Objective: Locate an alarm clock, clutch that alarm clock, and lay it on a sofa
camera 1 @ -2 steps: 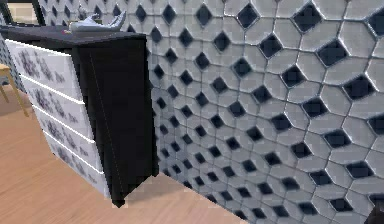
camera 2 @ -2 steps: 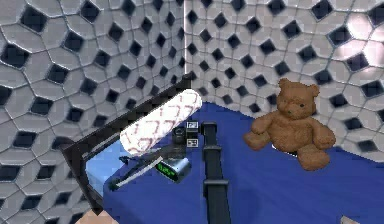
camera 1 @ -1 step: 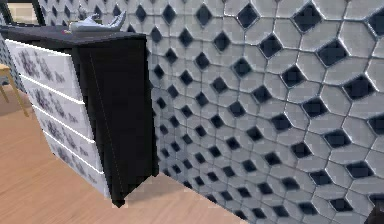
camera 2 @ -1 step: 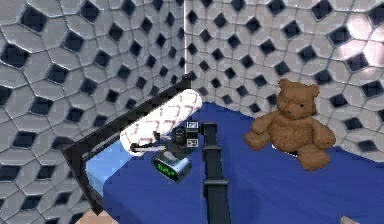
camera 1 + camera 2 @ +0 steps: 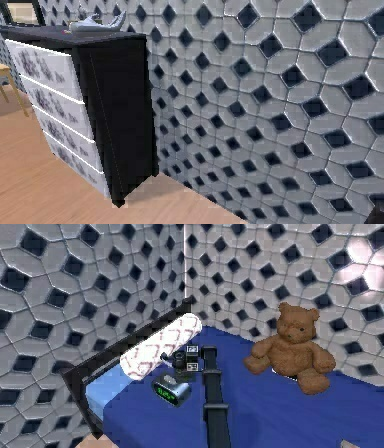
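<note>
Lying on blue bed [image 5: 300, 414], alarm clock [image 5: 170, 390] near gripper [image 5: 176, 370]; can't tell if it holds anything; pillow [image 5: 160, 344], teddy bear [image 5: 290, 342], dresser [image 5: 70, 100], hex-patterned walls [image 5: 270, 110].

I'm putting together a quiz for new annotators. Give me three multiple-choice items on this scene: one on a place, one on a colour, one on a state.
1. Where is the alarm clock? A on a chair; B on the bed; C on a shelf.
2. What colour is its display? A green; B red; C white.
3. How is the teddy bear posed? A face down; B on its side; C sitting upright.

Answers: B, it rests on the blue cover near the pillow; A, green shows on its dark face; C, its head is up and its legs point forward.
</note>
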